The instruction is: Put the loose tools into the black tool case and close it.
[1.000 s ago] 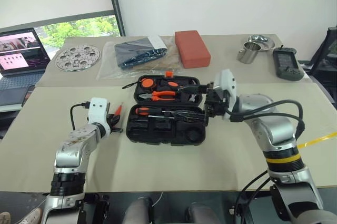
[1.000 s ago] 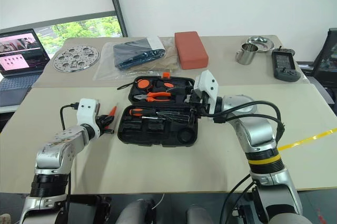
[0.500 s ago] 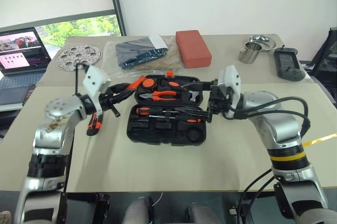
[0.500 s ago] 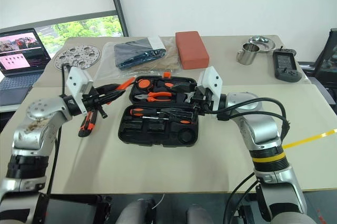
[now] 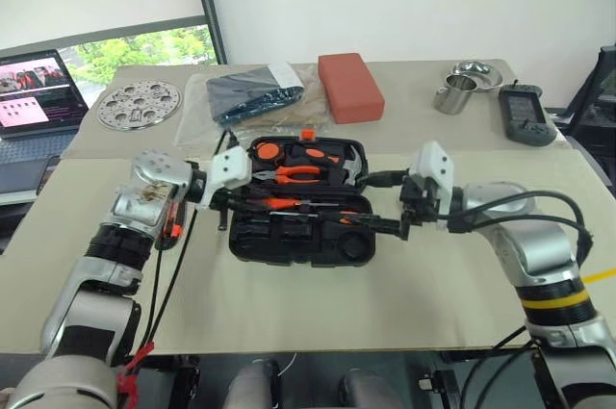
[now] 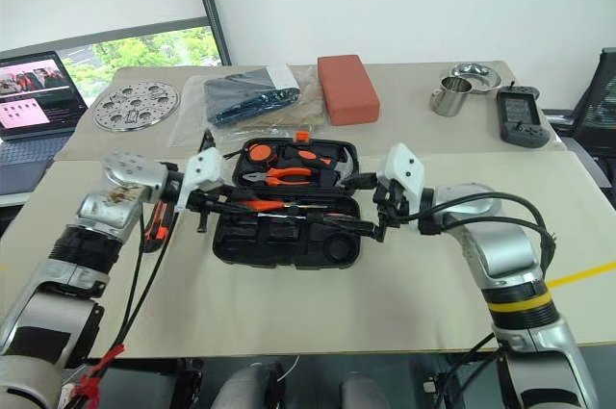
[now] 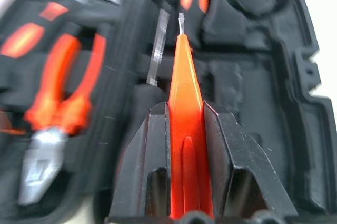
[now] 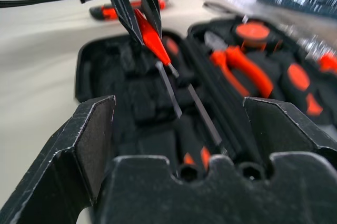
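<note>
The black tool case (image 5: 298,236) lies open in the middle of the table, with pliers (image 7: 58,103) and an orange-and-black screwdriver (image 7: 194,0) in its moulded slots. My left gripper (image 5: 248,201) hangs over the case's left part, shut on the slim orange tester screwdriver (image 7: 184,103), whose tip points across the case. My right gripper (image 5: 380,202) stands wide open at the case's right side, with nothing between its fingers (image 8: 95,145). One loose orange-and-black tool (image 6: 154,231) lies on the table left of the case, partly hidden behind my left arm.
Behind the case sit a red block (image 5: 351,87) and a clear bag with a dark blue item (image 5: 255,96). A perforated metal disc (image 5: 138,104) and a laptop (image 5: 38,91) are at the back left. A metal cup (image 5: 450,99), a bowl (image 5: 474,72) and a black handheld device (image 5: 523,113) are at the back right.
My left gripper rose from the table left of the case with the orange tester, swung right over the case and turned. My right gripper drew back slightly to the right, still open.
</note>
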Tool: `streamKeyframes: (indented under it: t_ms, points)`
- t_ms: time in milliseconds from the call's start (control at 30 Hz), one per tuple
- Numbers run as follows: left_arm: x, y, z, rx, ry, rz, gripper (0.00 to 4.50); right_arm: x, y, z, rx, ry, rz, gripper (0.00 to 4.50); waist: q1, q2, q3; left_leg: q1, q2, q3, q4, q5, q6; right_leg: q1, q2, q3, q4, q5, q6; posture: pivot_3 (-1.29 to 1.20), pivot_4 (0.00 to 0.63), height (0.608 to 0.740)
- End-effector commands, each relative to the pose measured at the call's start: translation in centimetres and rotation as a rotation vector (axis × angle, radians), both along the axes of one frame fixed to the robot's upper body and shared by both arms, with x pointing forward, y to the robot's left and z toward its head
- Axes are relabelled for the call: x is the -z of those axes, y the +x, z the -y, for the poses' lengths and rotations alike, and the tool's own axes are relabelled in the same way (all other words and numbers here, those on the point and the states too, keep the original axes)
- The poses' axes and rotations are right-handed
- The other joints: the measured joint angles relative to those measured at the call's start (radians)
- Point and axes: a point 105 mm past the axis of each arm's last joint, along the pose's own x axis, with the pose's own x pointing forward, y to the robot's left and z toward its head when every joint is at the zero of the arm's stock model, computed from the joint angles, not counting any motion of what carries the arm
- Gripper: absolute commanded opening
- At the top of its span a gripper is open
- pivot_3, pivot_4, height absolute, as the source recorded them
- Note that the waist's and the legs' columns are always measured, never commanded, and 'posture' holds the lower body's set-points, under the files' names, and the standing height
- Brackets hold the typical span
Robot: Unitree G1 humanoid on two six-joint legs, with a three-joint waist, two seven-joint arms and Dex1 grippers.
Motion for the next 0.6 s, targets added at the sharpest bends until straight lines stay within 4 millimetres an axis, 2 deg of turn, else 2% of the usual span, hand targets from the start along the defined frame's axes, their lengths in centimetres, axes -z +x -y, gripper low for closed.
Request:
streamKeyframes:
  t_ms: [33,200,600]
  points:
    - [-0.9,0.4,0.1,0.037,0.030,0.045,0.47,-1.4,-0.5,0.1,-0.004,0.011,0.050,4.50,0.000,0.000,0.000,0.000,0.000,0.000,0.000,0.000,0.000,0.000,0.000,0.000,0.001,0.000,0.000,0.00,0.150,0.740]
    - [0.1,0.5,0.0,0.043,0.071,0.030,0.47,-1.5,-0.5,0.2,0.008,0.010,0.055,4.50,0.003,0.000,0.000,0.000,0.000,0.000,0.001,0.000,0.000,0.000,0.000,0.000,0.001,0.000,0.000,0.00,0.150,0.740]
    - [1.1,1.1,-0.3,0.007,0.119,0.028,0.47,-1.5,-0.7,0.0,0.008,0.017,0.063,4.50,0.003,0.000,0.000,0.000,0.000,-0.001,0.005,-0.001,0.001,0.001,0.001,0.000,0.003,0.000,0.000,0.00,0.150,0.740]
